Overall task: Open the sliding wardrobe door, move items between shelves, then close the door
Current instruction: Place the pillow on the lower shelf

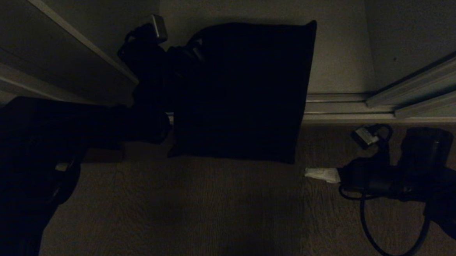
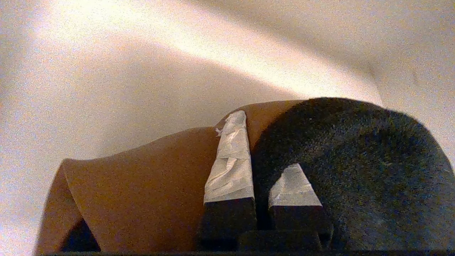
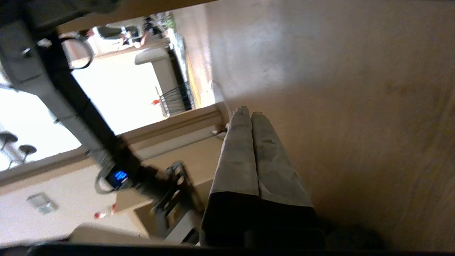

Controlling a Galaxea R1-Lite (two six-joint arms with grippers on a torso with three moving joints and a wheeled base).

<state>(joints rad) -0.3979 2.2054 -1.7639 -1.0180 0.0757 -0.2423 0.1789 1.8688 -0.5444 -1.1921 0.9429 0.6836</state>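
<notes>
The flat plain off-white shelf board (image 1: 337,60) lies bare along its right edge. Below it, brown wood-grain floor (image 1: 186,220) meets the pale metal door track (image 1: 340,114).

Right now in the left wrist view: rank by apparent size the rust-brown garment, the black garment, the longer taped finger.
1. Rust-brown folded soft garment and black fuzzy garment: similar area, and both cut off by the frame, so unranked.
2. Longer white-taped finger: clearly smallest, though nearest the camera.

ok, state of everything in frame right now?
Left gripper: shut on folded garments, at the wardrobe opening.
Folded garments: black and rust-brown, held up, hanging.
Sliding wardrobe door: slid aside, interior exposed.
Right gripper: shut, empty, low over the floor.
</notes>
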